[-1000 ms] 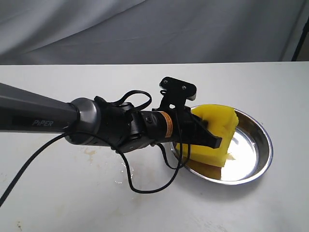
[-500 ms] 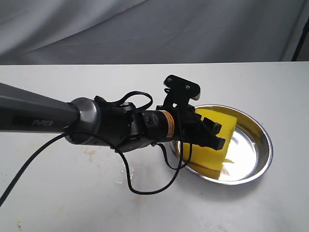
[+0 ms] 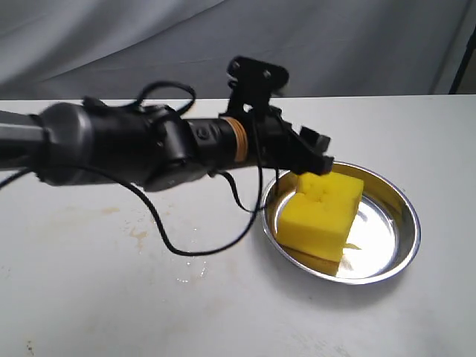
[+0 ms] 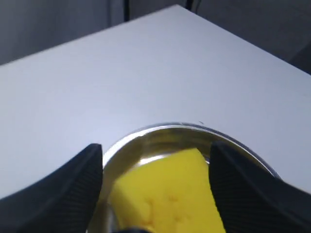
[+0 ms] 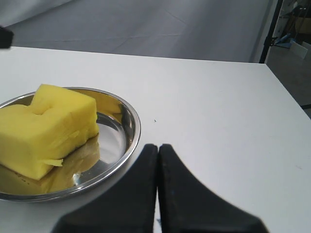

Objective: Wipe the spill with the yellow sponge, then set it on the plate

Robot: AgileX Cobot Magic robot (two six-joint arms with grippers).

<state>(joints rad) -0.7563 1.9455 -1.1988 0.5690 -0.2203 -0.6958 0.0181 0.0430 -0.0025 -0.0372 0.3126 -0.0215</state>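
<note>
Sponge (image 3: 320,212) flat in plate (image 3: 405,223), toward its left side, mirrored in the shiny bottom; left gripper (image 3: 321,152) just above the sponge's far corner, clear of it, jaws spread, nothing between them; spill (image 3: 137,236) only faint brownish smears and droplets on table (image 3: 416,327) left of the plate. Left wrist view: both fingers (image 4: 73,184) wide apart, sponge and plate rim below and between them, no contact. Right wrist view: right gripper (image 5: 158,148) with fingers pressed together, empty, held well above bare table beside the plate; sponge inside, a ragged yellow shred at its lower edge.
</note>
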